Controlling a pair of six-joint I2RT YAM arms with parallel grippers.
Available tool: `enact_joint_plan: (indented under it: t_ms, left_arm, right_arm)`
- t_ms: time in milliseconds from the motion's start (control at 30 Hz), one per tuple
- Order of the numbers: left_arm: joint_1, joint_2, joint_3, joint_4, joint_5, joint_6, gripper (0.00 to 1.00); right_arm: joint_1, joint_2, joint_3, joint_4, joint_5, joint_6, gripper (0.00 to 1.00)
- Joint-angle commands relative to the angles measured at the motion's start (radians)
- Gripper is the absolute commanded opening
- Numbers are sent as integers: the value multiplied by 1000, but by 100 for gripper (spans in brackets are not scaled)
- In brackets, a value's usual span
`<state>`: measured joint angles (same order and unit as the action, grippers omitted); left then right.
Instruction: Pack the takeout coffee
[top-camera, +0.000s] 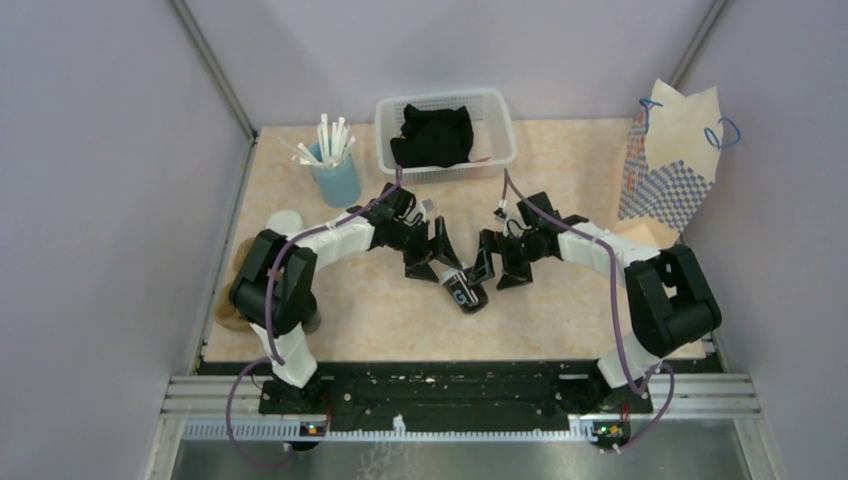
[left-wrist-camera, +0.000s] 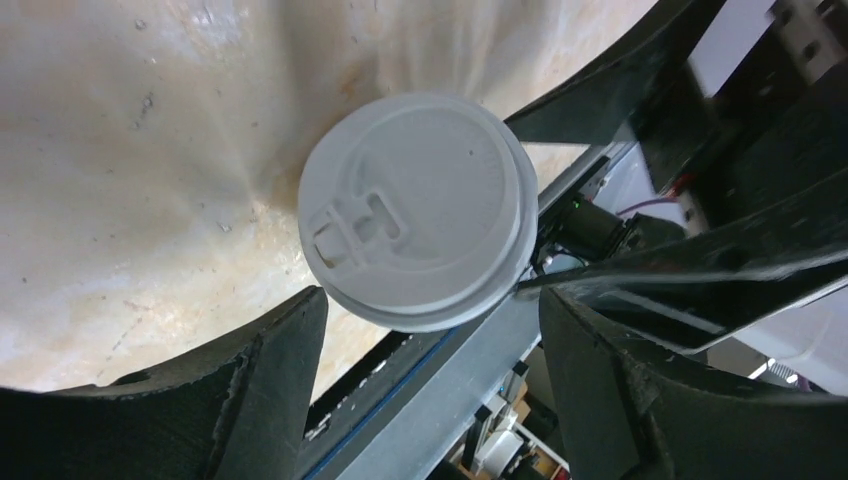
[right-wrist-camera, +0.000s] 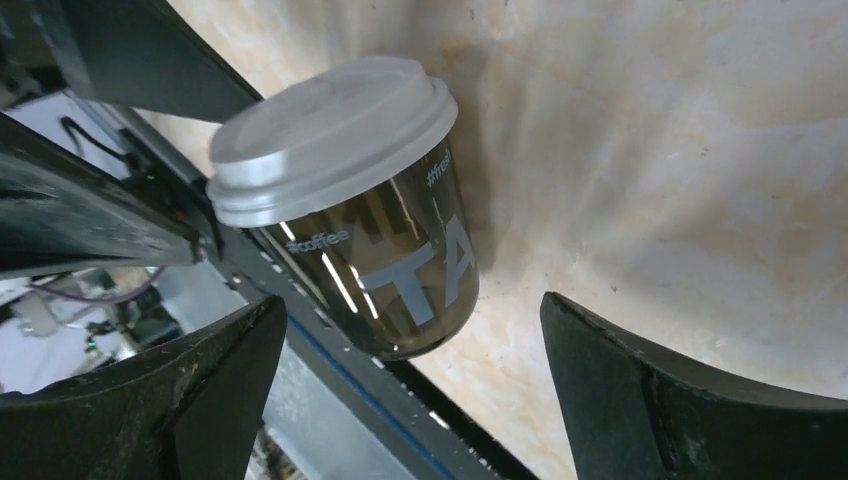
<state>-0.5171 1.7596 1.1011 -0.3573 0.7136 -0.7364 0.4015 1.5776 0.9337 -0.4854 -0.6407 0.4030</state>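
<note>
Dark cup sat mid-surface, unpacked. Left tool and right tool flanked it, both open, empty. Bag stood far right.

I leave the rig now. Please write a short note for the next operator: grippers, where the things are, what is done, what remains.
Left gripper: open, not gripping. Right gripper: the same.
Dark printed cup with pale lid is between them, mid-table; upright or tipped, I cannot tell.
Pale cup far to the left.
Paper bag upright, far right.
Done: nothing visibly packed.
Left: packing the coffee.
</note>
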Motion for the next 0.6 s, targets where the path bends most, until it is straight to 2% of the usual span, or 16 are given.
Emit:
enact_joint_plan:
  t_ms: [0, 300, 467, 567]
  left_arm:
    - [-5, 13, 24, 59, -16, -16, 82]
    - [-13, 18, 20, 43, -36, -14, 78]
    - [-13, 15, 37, -4, -59, 5, 79]
    - [-2, 2, 58, -67, -88, 32, 83]
  right_arm:
    - [86, -41, -54, 181, 89, -12, 96]
    - [183, -122, -144, 306, 347, -12, 92]
    - [266, -166, -194, 390, 428, -60, 89]
    - [282, -191, -232, 458, 432, -103, 89]
